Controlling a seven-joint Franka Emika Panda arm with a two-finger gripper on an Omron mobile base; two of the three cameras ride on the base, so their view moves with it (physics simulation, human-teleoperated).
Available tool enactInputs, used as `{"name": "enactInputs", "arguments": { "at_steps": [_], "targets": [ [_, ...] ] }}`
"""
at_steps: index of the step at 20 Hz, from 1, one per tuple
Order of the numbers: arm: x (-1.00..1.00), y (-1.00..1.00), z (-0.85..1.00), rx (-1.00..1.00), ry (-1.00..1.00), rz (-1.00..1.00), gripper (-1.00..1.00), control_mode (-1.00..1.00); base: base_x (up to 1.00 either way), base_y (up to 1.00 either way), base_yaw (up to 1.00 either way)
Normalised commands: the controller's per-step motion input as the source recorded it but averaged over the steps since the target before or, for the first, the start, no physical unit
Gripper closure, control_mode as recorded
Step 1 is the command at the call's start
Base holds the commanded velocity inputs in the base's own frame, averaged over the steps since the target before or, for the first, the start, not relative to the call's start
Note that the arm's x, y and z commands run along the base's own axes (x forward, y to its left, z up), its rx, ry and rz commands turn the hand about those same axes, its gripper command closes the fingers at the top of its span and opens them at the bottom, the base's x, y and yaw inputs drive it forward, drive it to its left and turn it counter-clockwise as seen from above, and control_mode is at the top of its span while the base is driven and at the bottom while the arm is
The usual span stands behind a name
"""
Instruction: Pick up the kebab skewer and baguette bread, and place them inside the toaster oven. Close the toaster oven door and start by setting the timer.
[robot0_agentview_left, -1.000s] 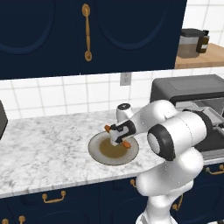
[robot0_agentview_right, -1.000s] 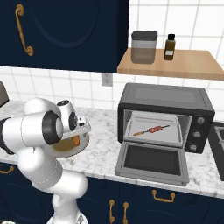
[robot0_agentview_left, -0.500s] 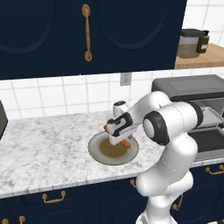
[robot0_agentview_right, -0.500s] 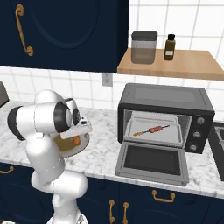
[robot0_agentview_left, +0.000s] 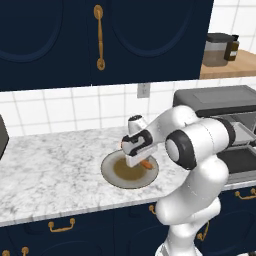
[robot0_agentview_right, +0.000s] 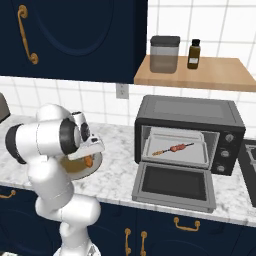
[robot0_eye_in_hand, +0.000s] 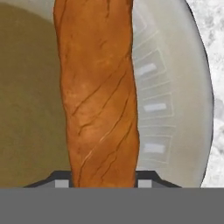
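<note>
The baguette (robot0_eye_in_hand: 100, 96), brown and crusty, lies on a round plate (robot0_eye_in_hand: 175, 109) on the marble counter. My gripper (robot0_eye_in_hand: 103, 183) is down over it, and the two fingertips (robot0_eye_in_hand: 61, 183) press against its sides. From the left base view the gripper (robot0_agentview_left: 137, 161) sits low on the plate (robot0_agentview_left: 112, 172), with the baguette's (robot0_agentview_left: 146, 163) orange end poking out beside it. The kebab skewer (robot0_agentview_right: 173, 148) lies on the tray inside the toaster oven (robot0_agentview_right: 190, 112). The toaster oven door (robot0_agentview_right: 172, 186) hangs open, folded flat toward the front.
A wooden shelf (robot0_agentview_right: 200, 75) above the oven carries a canister (robot0_agentview_right: 164, 54) and a small dark bottle (robot0_agentview_right: 194, 53). Dark blue cabinets hang over the counter, and the tiled wall has an outlet (robot0_agentview_left: 143, 90). A dark appliance's edge (robot0_agentview_left: 2, 140) stands at far left.
The hand has lowered onto the plate and its fingers have come in from wide open to the baguette's sides. The arm's elbow has lifted slightly.
</note>
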Motion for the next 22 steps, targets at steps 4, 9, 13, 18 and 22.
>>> {"name": "enactInputs", "arguments": {
  "at_steps": [4,9,13,18,22],
  "targets": [
    [-1.00,-0.61,0.89,0.01,-0.05,0.11,1.00,-1.00,0.00,0.00,0.00],
    [-1.00,-0.86,1.00,0.02,-0.06,0.18,1.00,-1.00,0.00,0.00,0.00],
    [-1.00,-0.94,1.00,0.00,-0.03,0.21,1.00,-1.00,0.00,0.00,0.00],
    [-0.90,-1.00,0.97,0.00,0.00,0.19,1.00,-1.00,0.00,0.00,0.00],
    [-0.36,-1.00,0.78,0.02,0.00,0.13,1.00,-1.00,0.00,0.00,0.00]
  ]
}}
